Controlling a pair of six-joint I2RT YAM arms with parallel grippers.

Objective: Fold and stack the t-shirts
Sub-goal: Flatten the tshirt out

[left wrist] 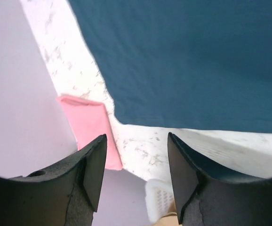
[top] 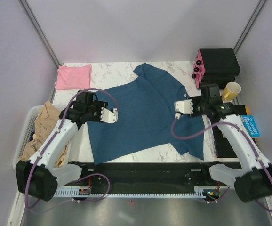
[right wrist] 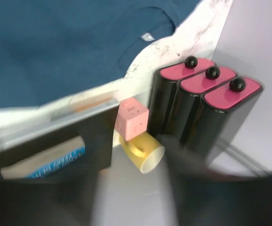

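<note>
Left gripper (top: 110,115) over teal shirt (top: 140,120) left edge, jaws apart, empty. Right gripper (top: 180,108) over its right side, jaws apart, empty. Teal shirt spread flat on marble table (top: 112,70); pink shirt (top: 73,76) folded at far-left corner. Pale walls (top: 126,28) around.

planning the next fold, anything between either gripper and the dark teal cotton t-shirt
Nothing visible. The left gripper and right gripper hang open over the side edges of the dark teal cotton t-shirt, its top bare. The pale pink t-shirt lies at the far left corner.
</note>
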